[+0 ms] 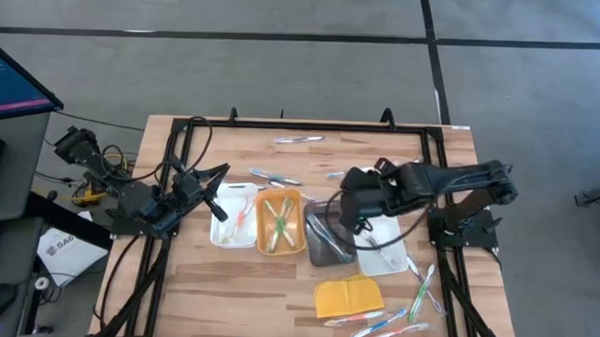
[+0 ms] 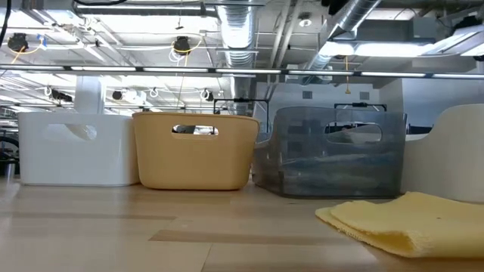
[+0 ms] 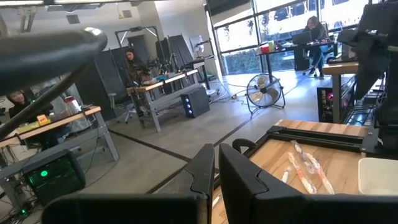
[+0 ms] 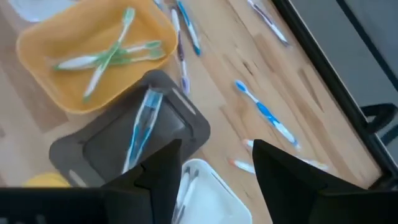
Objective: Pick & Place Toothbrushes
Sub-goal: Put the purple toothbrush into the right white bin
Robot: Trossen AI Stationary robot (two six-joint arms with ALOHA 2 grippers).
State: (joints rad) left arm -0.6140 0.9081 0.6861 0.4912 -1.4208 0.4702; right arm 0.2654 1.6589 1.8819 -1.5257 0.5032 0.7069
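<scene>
Four trays point(image 1: 282, 224) crowd the table's middle; loose toothbrushes point(image 1: 299, 139) litter the far and right edges.

The floor point(image 1: 284, 48) is lying grey and smooth around the wooden table point(image 1: 236, 276), with dark lines running across it. A screen point(image 1: 13, 83) is glowing blue and pink at one side. High up, silver pipes point(image 2: 242, 30) and long lights point(image 2: 363, 47) are hanging from the ceiling. Daylight is coming in through big windows point(image 3: 249, 40). A round fan point(image 3: 265, 93) is standing on the floor near them. People are sitting at desks point(image 3: 168, 81) far off. A dark box with a green light point(image 3: 50, 177) is sitting under one desk.
</scene>
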